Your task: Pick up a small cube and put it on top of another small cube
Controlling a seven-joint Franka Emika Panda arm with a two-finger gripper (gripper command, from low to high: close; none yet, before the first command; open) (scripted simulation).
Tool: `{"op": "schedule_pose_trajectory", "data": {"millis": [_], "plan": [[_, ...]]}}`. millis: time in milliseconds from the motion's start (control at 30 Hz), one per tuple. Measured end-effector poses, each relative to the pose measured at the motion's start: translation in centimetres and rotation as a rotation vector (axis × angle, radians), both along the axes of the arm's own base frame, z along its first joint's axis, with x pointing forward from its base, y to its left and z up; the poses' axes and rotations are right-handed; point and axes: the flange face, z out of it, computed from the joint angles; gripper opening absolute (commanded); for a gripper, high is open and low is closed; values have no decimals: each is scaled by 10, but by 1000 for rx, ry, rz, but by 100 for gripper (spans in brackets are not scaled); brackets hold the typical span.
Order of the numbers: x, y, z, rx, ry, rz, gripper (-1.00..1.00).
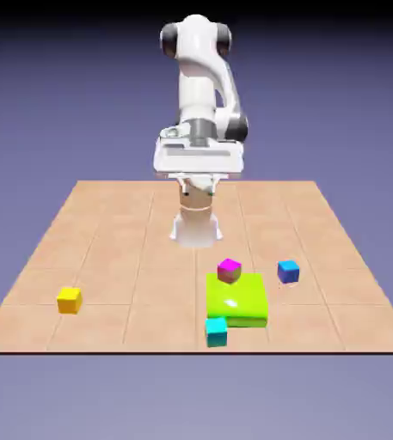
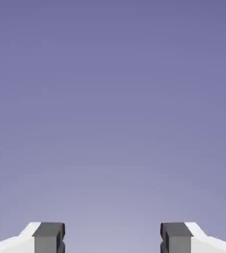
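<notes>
The small yellow cube (image 1: 70, 300) lies alone on the table near the exterior view's left front. Another small cube, teal (image 1: 217, 331), sits at the table's front edge, touching the front corner of a flat lime-green block. The arm's white hand (image 1: 198, 158) is held high over the far side of the table, well away from both cubes. In the hand view my gripper (image 2: 112, 239) is open: its grey fingertips (image 2: 49, 237) stand wide apart with only the blue-violet backdrop between them. No cube shows in that view.
The flat lime-green block (image 1: 236, 299) lies right of centre near the front. A magenta cube (image 1: 229, 270) sits at its far left corner, and a blue cube (image 1: 288, 271) stands just to its right. The tan tiled table (image 1: 105, 223) ends just in front of the teal cube.
</notes>
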Motion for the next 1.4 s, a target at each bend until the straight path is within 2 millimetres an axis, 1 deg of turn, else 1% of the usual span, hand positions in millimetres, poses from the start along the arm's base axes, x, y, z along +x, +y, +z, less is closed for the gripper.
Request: {"op": "schedule_pose_trajectory", "data": {"millis": [133, 267, 400, 500, 667, 800, 900, 1033, 1067, 1233, 1267, 1333, 1400], "plan": [[19, -35, -25, 83, 82, -184, 0], [33, -73, -53, 161, 155, -377, 0], [42, -114, -84, 233, 220, -577, 0], [44, -145, -108, 282, 264, -731, 0], [36, -205, -153, 357, 324, -1007, 0], [26, -243, -190, 403, 366, -1214, 0], [12, -273, -220, 431, 391, -1376, 0], [-12, -311, -259, 460, 415, -1592, 0], [-12, -311, -259, 460, 415, -1592, 0], [-12, -320, -319, 460, 414, -1593, 0], [-13, -321, -328, 460, 415, -1593, -100], [-13, -321, -328, 461, 414, -1593, -100], [-12, -319, -304, 461, 413, -1593, -100]]}}
